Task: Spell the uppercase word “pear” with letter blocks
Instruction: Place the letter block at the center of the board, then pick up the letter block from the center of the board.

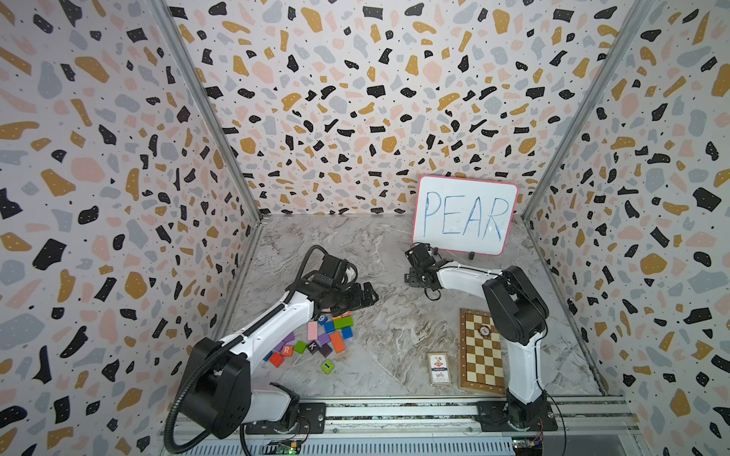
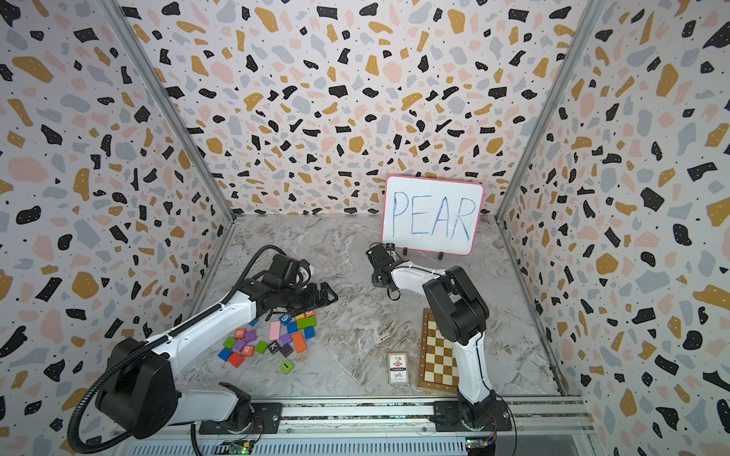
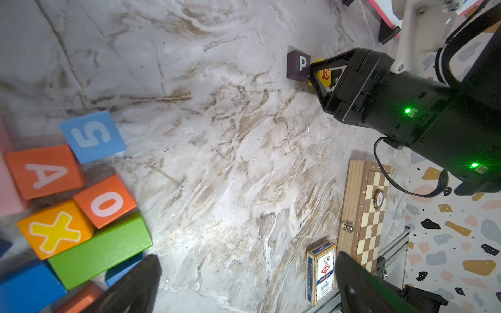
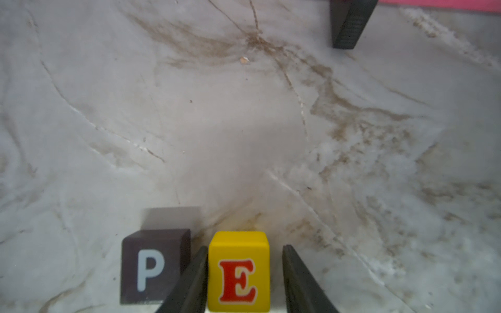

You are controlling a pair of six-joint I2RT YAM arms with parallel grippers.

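Near left, the R block [image 1: 287,349] and, farther back to the right, the A block [image 3: 44,172] wait: smooth painted cubes, likely wood. My left gripper [image 3: 246,260] hangs wide above them. Farther off, my right gripper [image 4: 245,247] stands narrowly parted around the yellow E block [image 4: 238,271], set just right of the dark P block [image 4: 154,265] on the marbled table [image 4: 244,122]. Next I should lift straight clear, then fetch A.

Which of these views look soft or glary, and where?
Right wrist view: the P block and E block are slightly soft near the lens. Left wrist view: bright glare on the marble table. Both top views: evenly lit, no strong glare.
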